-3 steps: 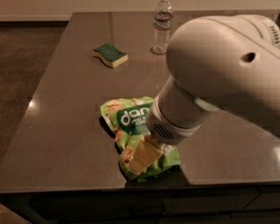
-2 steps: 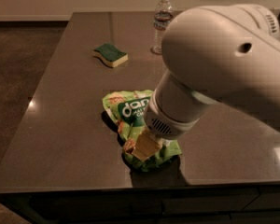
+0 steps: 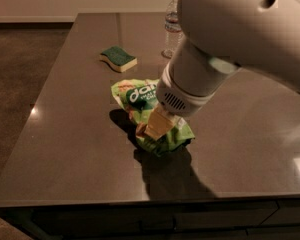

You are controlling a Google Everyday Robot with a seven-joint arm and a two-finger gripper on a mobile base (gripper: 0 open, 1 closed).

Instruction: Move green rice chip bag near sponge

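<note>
The green rice chip bag [image 3: 134, 97] is crumpled, with its dark green "dang" panel facing up, over the middle of the dark table [image 3: 65, 134]. My gripper [image 3: 157, 127] comes down from the upper right and is shut on the bag's lower part; one pale yellow finger [image 3: 159, 122] shows against it. The bag seems slightly raised, with a shadow under it. The sponge [image 3: 118, 58], dark green top over a yellow body, lies on the table a short way beyond and left of the bag. My large white arm hides the bag's right side.
A clear plastic water bottle [image 3: 171, 28] stands at the back of the table, right of the sponge and partly behind my arm. The table's front edge runs close below the bag. Brown carpet lies to the left.
The gripper and the bag have moved a little away from the front edge toward the sponge, and the arm now fills more of the upper right.
</note>
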